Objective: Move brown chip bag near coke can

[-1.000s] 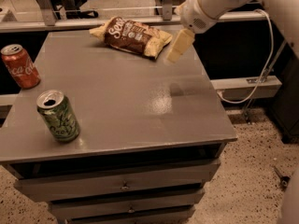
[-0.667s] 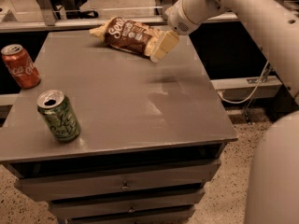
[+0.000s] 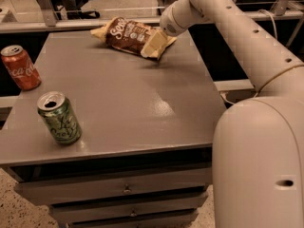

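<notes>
The brown chip bag (image 3: pixel 129 35) lies at the far edge of the grey table (image 3: pixel 123 99), dark brown with white lettering and pale yellow ends. The coke can (image 3: pixel 20 67) stands upright at the table's far left edge. My gripper (image 3: pixel 154 45) hangs at the end of the white arm, over the right end of the bag and just above it. The arm reaches in from the right.
A green can (image 3: pixel 59 117) with pale markings stands upright near the table's front left. The arm's large white body (image 3: pixel 259 160) fills the right foreground. Drawers (image 3: pixel 126 190) sit under the tabletop. A railing and chair stand behind the table.
My gripper has moved left and toward the far edge, from beside the bag's right end to over it. The bag and both cans have not moved.
</notes>
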Controlling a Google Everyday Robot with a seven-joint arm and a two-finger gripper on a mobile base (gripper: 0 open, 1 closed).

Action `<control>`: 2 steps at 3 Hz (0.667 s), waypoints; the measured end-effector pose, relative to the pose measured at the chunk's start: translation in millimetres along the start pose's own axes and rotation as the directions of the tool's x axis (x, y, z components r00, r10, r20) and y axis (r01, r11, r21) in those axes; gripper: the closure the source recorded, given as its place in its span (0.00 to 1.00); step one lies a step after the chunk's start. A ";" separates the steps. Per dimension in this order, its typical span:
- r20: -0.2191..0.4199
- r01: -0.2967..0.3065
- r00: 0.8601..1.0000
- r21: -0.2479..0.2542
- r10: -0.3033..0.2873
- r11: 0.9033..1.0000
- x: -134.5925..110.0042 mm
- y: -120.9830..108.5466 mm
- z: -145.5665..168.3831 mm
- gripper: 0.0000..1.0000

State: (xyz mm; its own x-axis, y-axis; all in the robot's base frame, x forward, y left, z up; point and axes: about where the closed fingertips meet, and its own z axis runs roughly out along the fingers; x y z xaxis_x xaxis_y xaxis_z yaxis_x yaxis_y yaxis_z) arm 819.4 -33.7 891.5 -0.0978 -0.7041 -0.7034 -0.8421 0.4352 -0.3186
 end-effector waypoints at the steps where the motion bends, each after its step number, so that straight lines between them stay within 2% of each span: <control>1: -0.010 -0.047 0.999 -0.023 0.047 0.999 -3.0 -1.3 16.3 0.16; 2: -0.026 -0.082 0.996 -0.046 0.081 0.996 -5.6 1.1 25.8 0.40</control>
State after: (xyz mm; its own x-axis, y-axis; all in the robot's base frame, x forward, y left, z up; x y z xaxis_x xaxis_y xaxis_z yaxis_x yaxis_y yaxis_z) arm 832.6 -14.8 878.8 -0.1795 -0.6804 -0.7105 -0.8545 0.4657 -0.2301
